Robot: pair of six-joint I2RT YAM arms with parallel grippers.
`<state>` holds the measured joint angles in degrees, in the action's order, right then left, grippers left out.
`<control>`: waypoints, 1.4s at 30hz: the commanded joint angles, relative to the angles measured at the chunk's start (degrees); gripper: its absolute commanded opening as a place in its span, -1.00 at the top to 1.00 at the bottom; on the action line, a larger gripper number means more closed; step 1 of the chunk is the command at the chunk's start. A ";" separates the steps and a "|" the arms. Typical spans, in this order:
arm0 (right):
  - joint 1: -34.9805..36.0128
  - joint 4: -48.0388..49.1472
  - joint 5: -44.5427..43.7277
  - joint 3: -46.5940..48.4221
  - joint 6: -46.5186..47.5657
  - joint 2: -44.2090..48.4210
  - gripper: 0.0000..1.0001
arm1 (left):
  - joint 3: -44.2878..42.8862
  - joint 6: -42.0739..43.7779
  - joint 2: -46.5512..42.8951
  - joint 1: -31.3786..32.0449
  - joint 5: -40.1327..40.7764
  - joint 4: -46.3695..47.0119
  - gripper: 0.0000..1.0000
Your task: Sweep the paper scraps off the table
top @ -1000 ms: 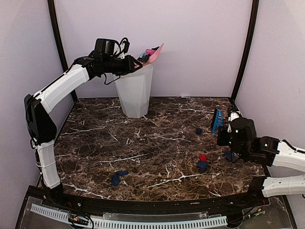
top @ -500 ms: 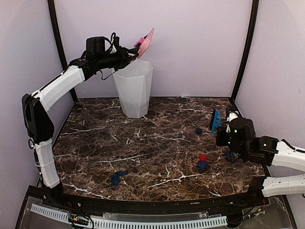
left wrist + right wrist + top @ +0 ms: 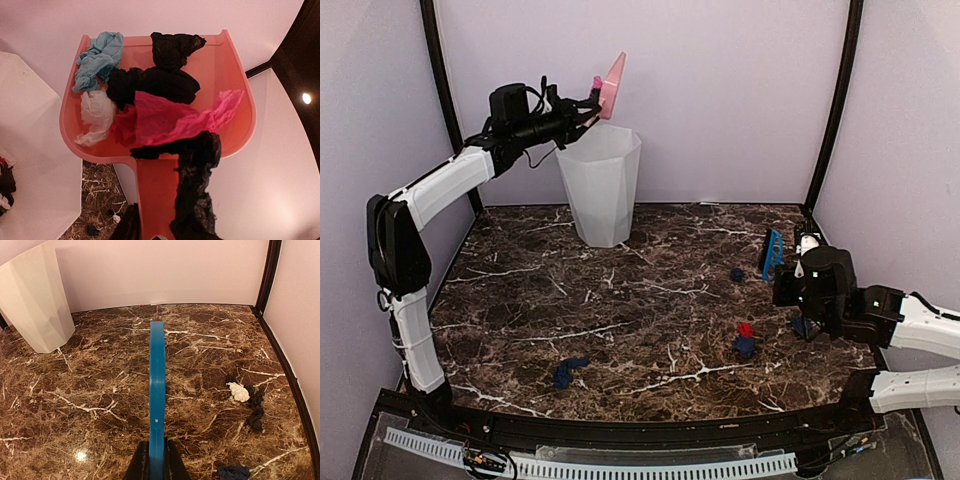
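The left gripper [image 3: 582, 106] is reaching into the upper left of the top view, its jaws narrowed around the handle of the pink dustpan [image 3: 612, 84]; the pan is tilting steeply, its mouth up, just above the rim of the white bin [image 3: 603, 185]. In the left wrist view the pan is carrying paper scraps [image 3: 180, 117]: 1 teal wad at upper left, 1 white below it, black ones in the middle and top, magenta across the centre, and 1 black strip trailing down over the handle. The right gripper [image 3: 156, 461] is sitting at the right of the top view, its jaws nearly closed on the handle of the blue brush [image 3: 157, 390], which is standing edge-on above the table [image 3: 620, 300]. More scraps are lying on the marble: 1 navy wad at lower left of centre, 1 red and 1 navy touching each other at lower right, 1 navy near the brush; the right wrist view is also showing 1 white wad beside dark ones at its right.
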<state>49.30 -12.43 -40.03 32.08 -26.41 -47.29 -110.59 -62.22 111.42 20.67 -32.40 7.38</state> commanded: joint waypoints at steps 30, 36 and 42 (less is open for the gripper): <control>-0.64 4.67 0.34 2.62 1.72 -0.84 1.00 | 6.53 -1.38 -5.69 -1.22 -3.02 12.53 1.00; -2.79 5.51 2.46 8.00 2.29 -6.77 1.00 | 2.91 14.92 -7.41 1.15 1.37 -2.66 1.00; -8.65 6.02 6.17 14.23 4.25 -14.89 1.00 | 1.37 33.97 -12.34 7.85 15.44 -14.77 1.00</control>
<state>44.12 -9.13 -36.75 42.04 -24.10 -58.70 -106.45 -45.47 105.84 24.08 -26.26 1.74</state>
